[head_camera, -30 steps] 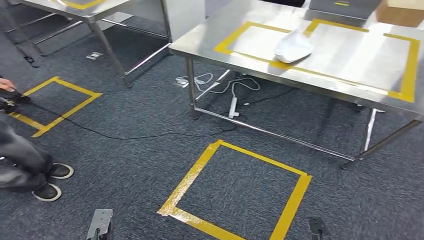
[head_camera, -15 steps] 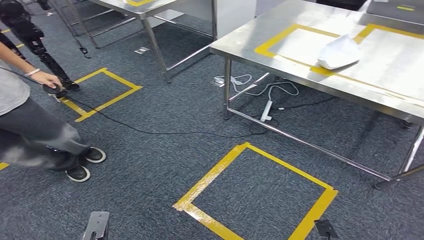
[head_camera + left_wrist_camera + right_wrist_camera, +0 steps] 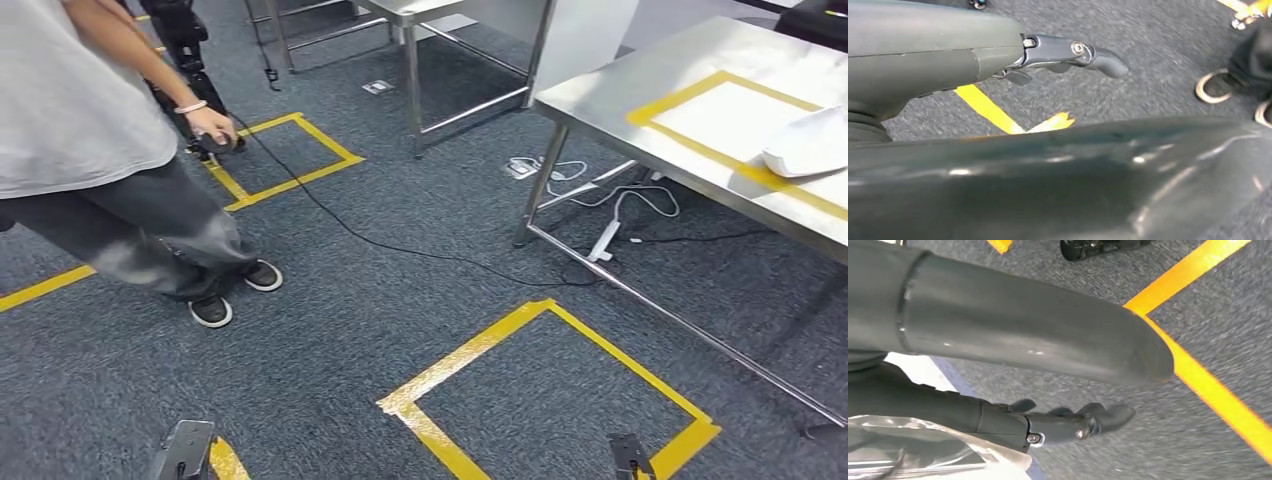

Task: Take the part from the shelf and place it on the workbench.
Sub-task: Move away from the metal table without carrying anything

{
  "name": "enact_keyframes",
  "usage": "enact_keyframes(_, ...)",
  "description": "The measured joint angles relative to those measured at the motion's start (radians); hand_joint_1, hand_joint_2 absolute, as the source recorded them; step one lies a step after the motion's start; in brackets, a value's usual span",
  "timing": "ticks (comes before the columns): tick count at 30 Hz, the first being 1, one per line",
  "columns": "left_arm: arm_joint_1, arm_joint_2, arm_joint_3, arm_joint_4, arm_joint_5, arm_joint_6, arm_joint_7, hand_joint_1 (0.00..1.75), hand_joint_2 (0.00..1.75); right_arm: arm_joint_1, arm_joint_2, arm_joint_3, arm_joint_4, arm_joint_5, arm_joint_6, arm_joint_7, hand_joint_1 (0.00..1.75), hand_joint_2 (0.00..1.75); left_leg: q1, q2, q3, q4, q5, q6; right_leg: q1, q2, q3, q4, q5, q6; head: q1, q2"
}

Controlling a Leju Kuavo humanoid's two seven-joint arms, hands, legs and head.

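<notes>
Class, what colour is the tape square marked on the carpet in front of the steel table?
Yellow tape square; clearest in the head view.

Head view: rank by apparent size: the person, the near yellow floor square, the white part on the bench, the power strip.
1. Person, nearest the camera, so nearness inflates it.
2. Floor square.
3. White part, cut off by the frame edge, so its full size is unsure.
4. Power strip.

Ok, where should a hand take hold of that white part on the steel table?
Probably its thin near rim, coming in from the front side. The white part lies low across the yellow tape on the steel table, rounded on top, so a grasp from above may slip. Its far end is out of frame.
</notes>
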Motion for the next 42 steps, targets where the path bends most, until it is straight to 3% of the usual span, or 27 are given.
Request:
enact_keyframes(2,-0.005,0.001,0.000,0.000,0.000,0.000,-0.001,0.00,0.00,0.003,0.001,-0.002,0.000,0.000,-0.001,0.000,0.00,0.00,-0.002,-0.027,0.000,0.000,0.000,0.005,0.001,0.022,-0.074,0.132,-0.042,-0.001,0.002,0.000)
enact_keyframes(3,-0.004,0.001,0.000,0.000,0.000,0.000,-0.001,0.00,0.00,0.005,0.001,-0.003,0.000,0.000,-0.001,0.000,0.00,0.00,-0.002,-0.041,0.001,0.001,0.000,0.006,0.001,0.026,-0.096,0.158,-0.036,-0.001,0.002,0.000)
enact_keyframes(4,-0.004,0.001,0.000,0.000,0.000,-0.001,-0.001,0.00,0.00,0.005,0.001,-0.004,0.000,0.000,-0.001,0.000,0.00,0.00,-0.002,-0.056,0.002,0.002,0.000,0.006,0.000,0.028,-0.100,0.145,-0.011,-0.001,0.002,0.000)
enact_keyframes(5,-0.003,0.002,0.000,0.000,0.000,-0.001,-0.001,0.00,0.00,0.005,0.001,-0.005,0.000,0.000,-0.002,-0.001,0.00,0.00,-0.002,-0.070,0.003,0.002,-0.001,0.005,-0.001,0.033,-0.084,0.095,0.029,-0.002,0.002,0.000)
enact_keyframes(7,-0.004,0.002,0.000,0.000,0.000,-0.001,-0.001,0.00,0.00,0.004,0.001,-0.005,0.000,0.000,-0.002,-0.001,0.00,0.00,-0.001,-0.098,0.003,0.008,-0.004,0.000,-0.007,0.073,-0.032,-0.037,0.097,-0.003,0.002,0.000)
enact_keyframes(9,-0.005,0.002,0.000,0.000,0.000,-0.001,-0.001,0.00,0.00,0.004,0.002,-0.005,0.001,0.000,-0.002,-0.001,0.00,0.00,0.000,-0.121,-0.005,0.014,-0.003,-0.011,-0.010,0.106,0.000,-0.104,0.114,-0.005,0.001,0.000)
enact_keyframes(11,-0.002,0.003,0.000,0.000,0.001,0.002,-0.006,0.00,0.00,0.003,0.004,-0.005,0.001,0.000,-0.002,-0.006,0.00,0.00,0.004,-0.142,-0.012,0.013,0.003,-0.024,-0.007,0.094,0.007,-0.109,0.115,-0.013,0.000,0.000)
enact_keyframes(12,0.002,0.004,0.001,0.000,0.001,0.004,-0.011,0.00,0.00,0.003,0.005,-0.006,0.001,-0.001,-0.002,-0.008,0.00,0.00,0.005,-0.137,-0.015,0.016,0.001,-0.030,-0.006,0.082,0.009,-0.112,0.118,-0.019,0.000,0.000)
enact_keyframes(14,0.001,0.006,0.001,0.000,0.001,0.007,-0.020,0.00,0.00,0.003,0.007,-0.007,0.001,-0.003,-0.002,-0.008,0.00,0.00,0.004,-0.088,-0.038,0.067,-0.029,-0.040,-0.007,0.055,0.014,-0.118,0.121,-0.032,-0.006,0.000)
enact_keyframes(16,-0.006,0.006,0.000,0.000,-0.011,0.004,-0.014,0.00,0.00,0.004,0.008,-0.011,0.001,-0.005,-0.004,0.001,0.00,0.00,0.007,-0.034,-0.094,0.188,-0.089,-0.049,-0.003,0.024,0.017,-0.119,0.118,-0.040,-0.011,0.000)
enact_keyframes(18,-0.011,0.006,-0.001,0.000,-0.025,0.002,0.006,0.00,0.00,0.004,0.010,-0.015,0.001,-0.003,-0.013,0.010,0.00,0.00,0.013,-0.023,-0.137,0.283,-0.119,-0.055,0.000,-0.006,0.020,-0.119,0.114,-0.042,-0.011,0.000)
enact_keyframes(19,-0.011,0.007,-0.002,0.000,-0.028,0.000,0.015,0.00,0.00,0.004,0.012,-0.016,0.001,-0.003,-0.019,0.014,0.00,0.00,0.015,-0.021,-0.135,0.283,-0.108,-0.056,0.000,-0.020,0.021,-0.119,0.112,-0.041,-0.012,0.000)
enact_keyframes(20,-0.011,0.009,-0.002,0.000,-0.029,-0.002,0.021,0.00,0.00,0.004,0.015,-0.017,0.001,-0.005,-0.023,0.016,0.00,0.00,0.015,-0.015,-0.113,0.241,-0.079,-0.055,0.000,-0.033,0.025,-0.119,0.109,-0.040,-0.012,0.000)
enact_keyframes(22,-0.013,0.013,-0.001,0.000,-0.024,-0.011,0.024,0.00,0.00,0.003,0.022,-0.024,0.001,-0.018,-0.025,0.018,0.00,0.00,0.008,0.029,-0.042,0.108,-0.022,-0.050,0.002,-0.056,0.033,-0.119,0.102,-0.033,-0.012,0.000)
enact_keyframes(24,-0.021,0.015,0.000,0.000,-0.011,-0.023,0.019,0.00,0.00,0.002,0.029,-0.031,0.001,-0.028,-0.023,0.019,0.00,0.00,-0.004,0.068,-0.005,0.030,-0.008,-0.038,0.007,-0.078,0.038,-0.118,0.095,-0.022,-0.011,0.000)
enact_keyframes(25,-0.024,0.016,0.001,0.000,-0.005,-0.030,0.017,0.00,0.00,0.002,0.031,-0.033,0.001,-0.030,-0.022,0.019,0.00,0.00,-0.010,0.071,-0.004,0.022,-0.014,-0.032,0.009,-0.089,0.040,-0.119,0.093,-0.016,-0.010,0.000)
enact_keyframes(27,-0.026,0.018,0.005,0.000,0.001,-0.041,0.019,0.00,0.00,-0.002,0.036,-0.035,0.002,-0.031,-0.019,0.019,0.00,0.00,-0.010,0.048,-0.005,0.015,-0.011,-0.019,0.007,-0.100,0.044,-0.121,0.086,-0.006,-0.008,0.000)
enact_keyframes(29,-0.030,0.019,0.007,0.000,-0.001,-0.047,0.033,0.00,0.00,-0.007,0.038,-0.036,0.002,-0.031,-0.013,0.018,0.00,0.00,-0.005,0.024,-0.001,0.007,-0.007,-0.006,0.002,-0.052,0.027,-0.080,0.057,0.001,-0.004,0.000)
enact_keyframes(31,-0.037,0.020,0.008,0.000,-0.008,-0.050,0.049,0.00,0.00,-0.007,0.038,-0.037,0.002,-0.033,-0.001,0.018,0.00,0.00,-0.003,-0.001,0.000,0.005,-0.006,0.004,0.001,0.010,-0.034,0.040,-0.001,0.002,0.002,0.000)
enact_keyframes(33,-0.037,0.019,0.009,0.000,-0.014,-0.052,0.064,0.00,0.00,-0.004,0.038,-0.041,0.003,-0.035,0.009,0.020,0.00,0.00,-0.005,-0.030,0.000,0.005,-0.006,0.008,0.002,0.026,-0.099,0.153,-0.032,0.001,0.003,0.000)
enact_keyframes(34,-0.034,0.019,0.009,0.000,-0.016,-0.052,0.069,0.00,0.00,-0.004,0.038,-0.043,0.003,-0.036,0.011,0.022,0.00,0.00,-0.006,-0.046,0.002,0.005,-0.006,0.009,0.002,0.028,-0.112,0.162,-0.019,0.000,0.003,0.000)
enact_keyframes(36,-0.028,0.020,0.010,0.000,-0.016,-0.051,0.076,0.00,0.00,-0.004,0.038,-0.047,0.004,-0.035,0.011,0.026,0.00,0.00,-0.006,-0.078,0.006,0.005,-0.007,0.008,0.003,0.043,-0.085,0.070,0.058,-0.006,0.003,0.000)
enact_keyframes(38,-0.027,0.021,0.011,0.000,-0.018,-0.050,0.077,0.00,0.00,-0.004,0.038,-0.048,0.004,-0.034,0.011,0.027,0.00,0.00,-0.005,-0.106,0.006,0.008,-0.009,0.004,0.000,0.092,-0.034,-0.056,0.120,-0.014,0.003,0.000)
enact_keyframes(40,-0.027,0.022,0.011,0.000,-0.022,-0.049,0.080,0.00,0.00,-0.004,0.038,-0.048,0.004,-0.031,0.012,0.029,0.00,0.00,0.000,-0.130,-0.002,0.010,-0.007,-0.006,0.000,0.122,-0.006,-0.108,0.126,-0.018,0.003,0.000)
enact_keyframes(42,-0.022,0.025,0.012,0.000,-0.026,-0.046,0.085,0.00,0.00,-0.006,0.039,-0.048,0.004,-0.029,0.014,0.033,0.00,0.00,0.004,-0.150,-0.009,0.009,-0.003,-0.019,0.001,0.105,0.005,-0.120,0.124,-0.023,0.003,0.000)
